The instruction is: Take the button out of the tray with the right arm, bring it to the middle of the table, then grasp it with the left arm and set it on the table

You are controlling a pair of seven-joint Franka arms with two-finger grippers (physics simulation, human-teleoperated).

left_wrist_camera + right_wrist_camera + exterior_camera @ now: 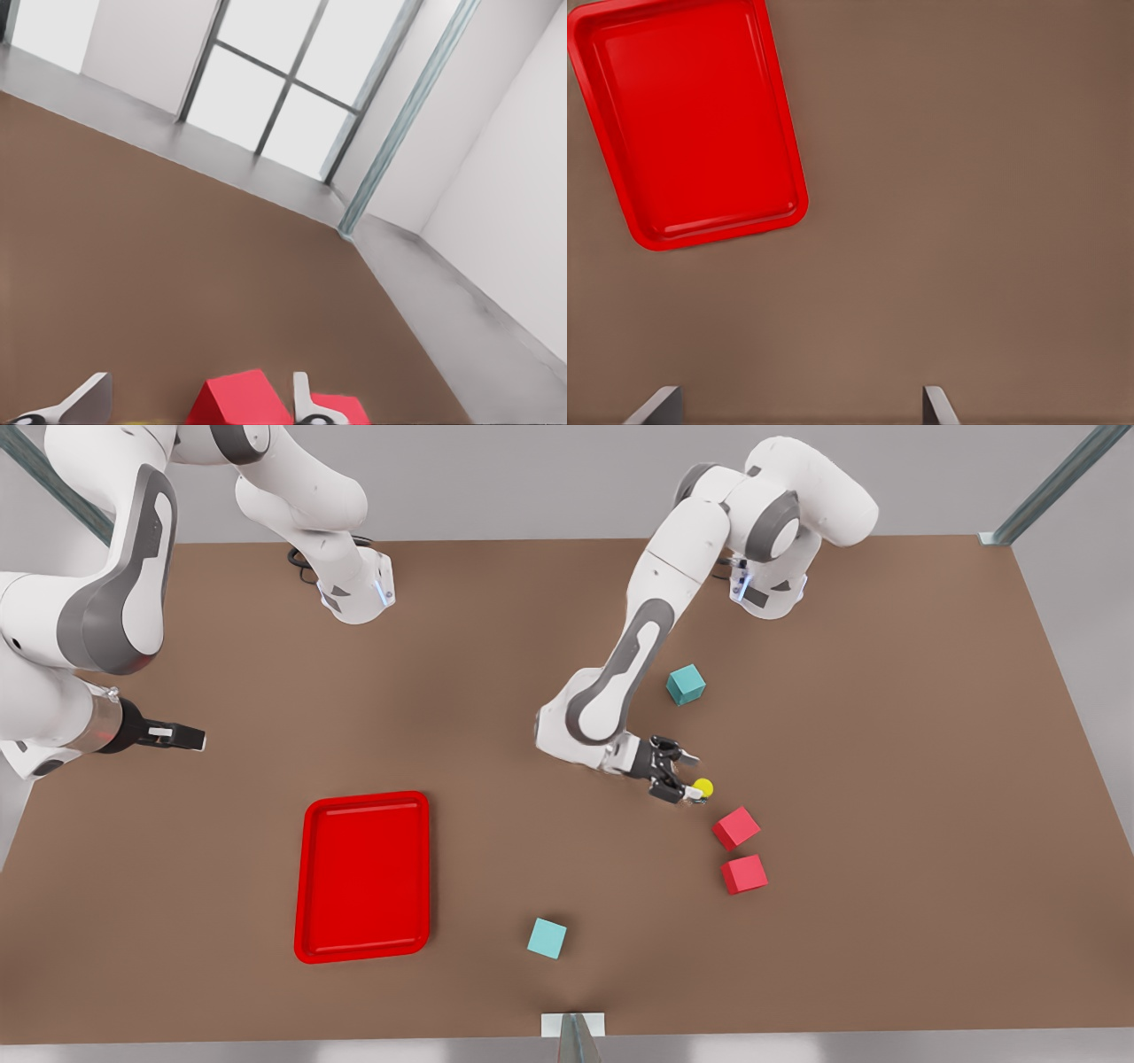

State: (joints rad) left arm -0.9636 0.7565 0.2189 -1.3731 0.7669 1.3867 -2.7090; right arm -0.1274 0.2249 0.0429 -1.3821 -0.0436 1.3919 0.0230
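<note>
The button point(702, 787), a small dark body with a yellow cap, sits low over the brown table point(886, 691) right of centre in the front view. My left gripper point(693, 780), the claw-like one, stands open with its fingers on either side of the button. In the left wrist view the left gripper point(197, 403) shows wide-spread fingertips point(89, 397). The red tray point(363, 877) lies empty at the front view's lower left. My right gripper point(190, 737) waits open at the far left, above the table, with nothing between its fingertips point(935, 403); the tray point(691, 115) lies beyond it.
Two red cubes point(735, 828) point(744, 874) lie just past the button, close to the left gripper; one also shows as a red cube point(239, 400) between its fingers, the other at and to the right of the right finger. One teal cube point(686, 685) sits behind the left arm, another teal cube point(547, 938) near the front edge.
</note>
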